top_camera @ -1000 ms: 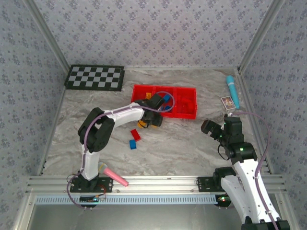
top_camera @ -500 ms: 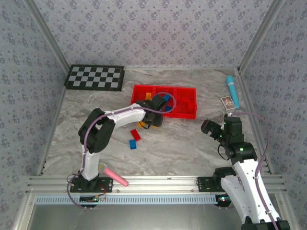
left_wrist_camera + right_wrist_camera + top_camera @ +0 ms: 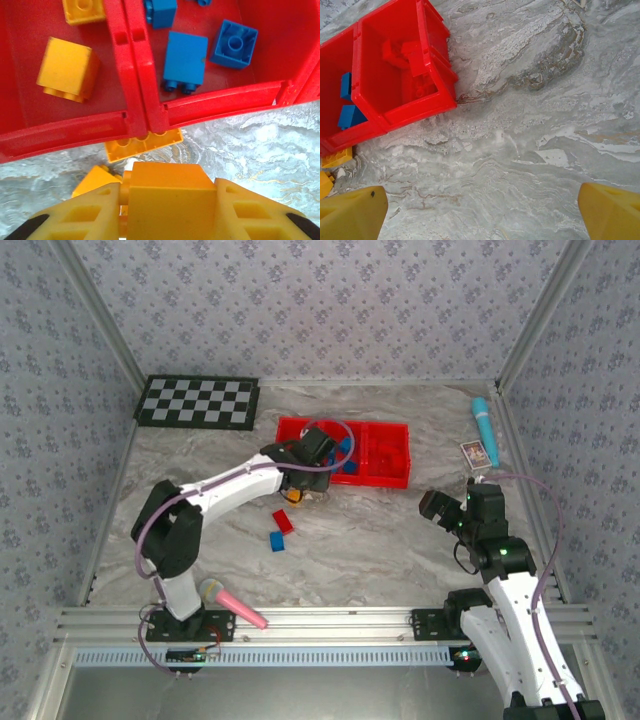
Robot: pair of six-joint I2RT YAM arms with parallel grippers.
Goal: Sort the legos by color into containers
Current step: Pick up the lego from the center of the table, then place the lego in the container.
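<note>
By the tray (image 3: 145, 107), left fingers (image 3: 95, 210) have lifted a yellow brick (image 3: 167, 192).

Glossy red plastic tray (image 3: 136, 65), smooth shiny plastic bricks (image 3: 65, 67), matt marble-patterned tabletop (image 3: 530, 140)

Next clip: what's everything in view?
red plastic three-compartment tray: 1, table centre
orange-yellow plastic bricks: 2 in left compartment, 2 on table
blue bricks: 3+, middle compartment; 1 on table
red bricks: count unclear, right compartment; 1 on table
black-and-white checkered board: 1, back left
pink-handled microphone toy: 1, near left
teal cylinder: 1, back right
small card: 1, beside it
left tool: shut on another orange-yellow brick
right tool: open, over table
</note>
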